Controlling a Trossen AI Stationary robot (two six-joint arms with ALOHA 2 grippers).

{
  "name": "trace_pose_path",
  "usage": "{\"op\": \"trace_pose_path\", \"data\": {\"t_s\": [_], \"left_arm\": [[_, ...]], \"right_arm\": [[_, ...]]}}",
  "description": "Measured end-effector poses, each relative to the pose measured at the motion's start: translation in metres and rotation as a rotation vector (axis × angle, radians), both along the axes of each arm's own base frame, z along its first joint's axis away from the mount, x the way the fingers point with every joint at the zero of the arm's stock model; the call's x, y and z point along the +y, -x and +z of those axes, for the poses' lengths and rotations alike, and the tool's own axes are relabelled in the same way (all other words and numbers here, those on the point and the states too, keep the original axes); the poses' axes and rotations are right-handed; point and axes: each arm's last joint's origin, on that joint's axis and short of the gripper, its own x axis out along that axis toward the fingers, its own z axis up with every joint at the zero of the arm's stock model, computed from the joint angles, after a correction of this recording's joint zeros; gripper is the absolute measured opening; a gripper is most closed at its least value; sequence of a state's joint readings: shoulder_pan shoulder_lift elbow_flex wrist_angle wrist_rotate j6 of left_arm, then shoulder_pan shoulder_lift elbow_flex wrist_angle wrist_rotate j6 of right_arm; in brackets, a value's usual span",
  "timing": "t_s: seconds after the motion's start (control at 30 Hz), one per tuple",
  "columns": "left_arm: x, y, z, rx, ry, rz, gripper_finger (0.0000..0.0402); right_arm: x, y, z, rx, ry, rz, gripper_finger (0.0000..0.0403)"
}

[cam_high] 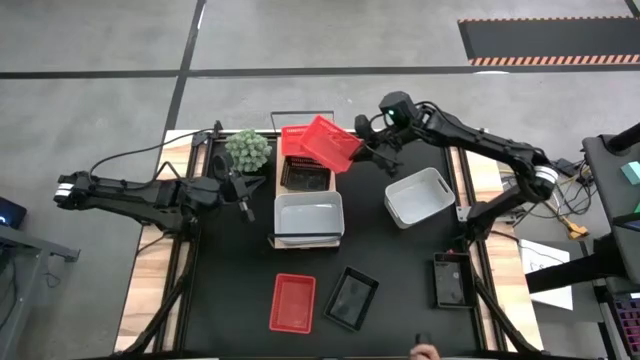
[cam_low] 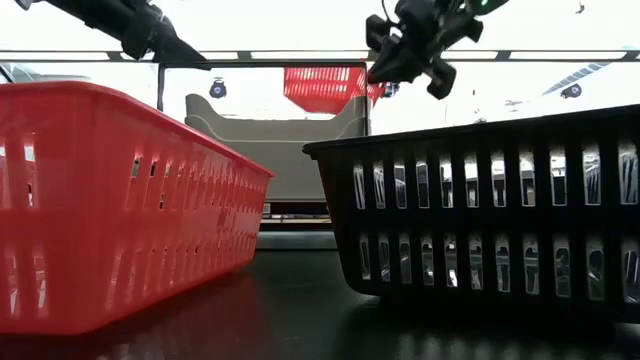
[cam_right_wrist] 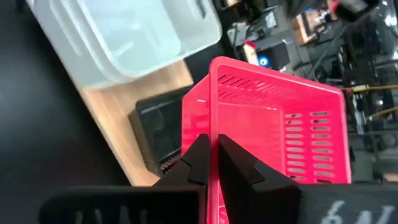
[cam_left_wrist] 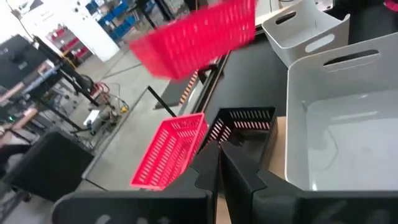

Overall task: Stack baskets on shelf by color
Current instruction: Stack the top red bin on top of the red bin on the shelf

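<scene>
A red basket [cam_high: 330,143] hangs tilted above the far end of the wooden shelf [cam_high: 278,190], with my right gripper [cam_high: 368,150] shut on it. On the shelf below stand another red basket [cam_left_wrist: 168,152] at the far end, a black basket [cam_high: 305,178] in the middle and stacked white baskets [cam_high: 308,218] at the near end. My left gripper [cam_high: 240,205] is shut and holds nothing, left of the shelf beside the green plant [cam_high: 248,150]. My right gripper pinches the rim of one wall [cam_right_wrist: 214,112] of the red basket, on the side toward the table's right, one finger inside and one outside. The fingers come from the right, slanting down. The basket is lifted clear and tilted, its opening turned partly toward the gripper.
A white basket [cam_high: 420,195] stands on the table right of the shelf. A red basket [cam_high: 292,302] and a black basket [cam_high: 352,298] sit near the front edge, filling the low view. A dark object [cam_high: 450,280] lies at the right edge.
</scene>
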State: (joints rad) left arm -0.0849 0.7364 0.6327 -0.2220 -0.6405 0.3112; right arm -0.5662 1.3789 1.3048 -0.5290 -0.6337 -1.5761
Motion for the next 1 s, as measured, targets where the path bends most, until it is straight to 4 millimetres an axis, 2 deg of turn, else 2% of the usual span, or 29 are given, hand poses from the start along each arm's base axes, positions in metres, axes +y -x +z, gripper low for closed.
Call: {"op": "trace_pose_path", "data": {"t_s": [0.3, 0.5, 0.67, 0.83, 1.0], "left_arm": [[0.000, -0.002, 0.009, -0.035, -0.084, -0.025, 0.0000], [0.000, -0.003, 0.012, -0.058, -0.103, -0.028, 0.0000], [-0.002, -0.008, 0.019, -0.111, -0.123, -0.073, 0.0000], [-0.005, -0.022, 0.028, -0.169, -0.149, -0.139, 0.0000], [-0.007, -0.044, 0.039, -0.090, -0.150, -0.171, 0.0004]], "right_arm": [[-0.035, -0.025, -0.033, -0.050, 0.124, 0.014, 0.0013], [-0.041, -0.034, -0.044, -0.060, 0.174, 0.042, 0.0013], [-0.035, -0.035, -0.037, -0.034, 0.143, 0.060, 0.0013], [-0.024, -0.038, -0.021, 0.011, 0.106, 0.091, 0.0013], [-0.020, -0.037, -0.007, 0.048, 0.080, 0.101, 0.0013]]}}
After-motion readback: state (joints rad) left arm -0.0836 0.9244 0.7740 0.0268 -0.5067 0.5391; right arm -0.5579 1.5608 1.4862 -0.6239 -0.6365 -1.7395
